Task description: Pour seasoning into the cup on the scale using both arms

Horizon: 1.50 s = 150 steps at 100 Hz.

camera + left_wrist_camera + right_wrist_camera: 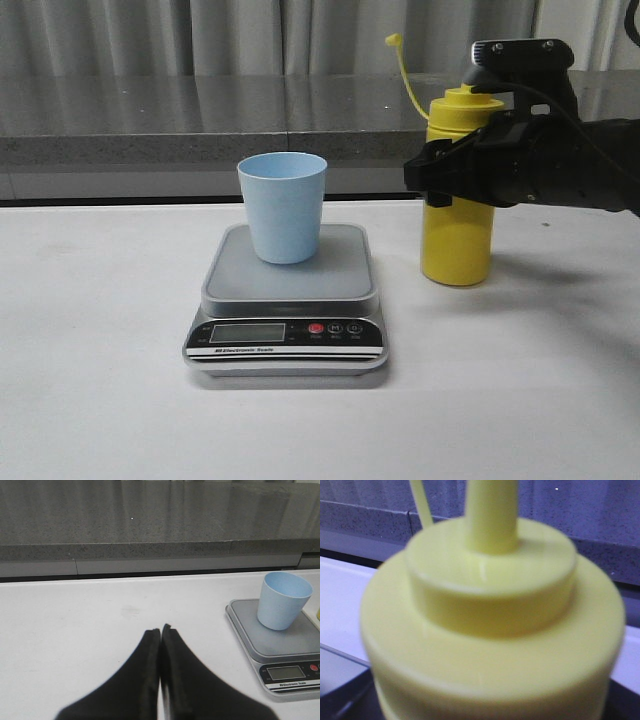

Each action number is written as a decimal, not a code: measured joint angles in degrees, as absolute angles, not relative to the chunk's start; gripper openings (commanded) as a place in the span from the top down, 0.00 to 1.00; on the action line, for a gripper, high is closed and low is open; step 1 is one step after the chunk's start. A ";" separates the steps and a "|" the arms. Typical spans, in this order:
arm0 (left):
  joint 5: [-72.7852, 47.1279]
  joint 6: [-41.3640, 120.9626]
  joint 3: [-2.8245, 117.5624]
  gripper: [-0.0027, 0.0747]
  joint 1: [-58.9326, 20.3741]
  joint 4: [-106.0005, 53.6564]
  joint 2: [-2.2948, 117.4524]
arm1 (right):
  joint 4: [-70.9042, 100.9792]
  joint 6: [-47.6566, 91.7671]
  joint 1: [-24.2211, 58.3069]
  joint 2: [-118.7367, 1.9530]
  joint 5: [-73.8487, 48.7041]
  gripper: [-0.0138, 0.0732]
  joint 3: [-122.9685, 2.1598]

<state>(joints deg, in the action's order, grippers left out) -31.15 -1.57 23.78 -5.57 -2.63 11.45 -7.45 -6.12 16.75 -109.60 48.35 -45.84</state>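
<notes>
On the scale (286, 290): blue cup (283, 206) stood upright
Beside the scale: yellow bottle (457, 230) on table (100, 330); right gripper (440, 170) open around it
Left gripper (160, 632): jaws closed; empty

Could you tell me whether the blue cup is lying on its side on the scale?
No, in the front view the cup stands upright, mouth up, on the grey platform of the scale.
</notes>
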 measured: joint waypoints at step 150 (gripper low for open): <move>-31.15 -1.57 23.78 0.99 -5.57 -2.63 11.45 | 6.94 -4.21 16.61 -66.01 48.45 0.92 -9.40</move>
<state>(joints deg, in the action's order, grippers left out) -31.15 -1.57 23.78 -5.57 -2.63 11.45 6.94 -4.21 16.61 -66.01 48.45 -9.40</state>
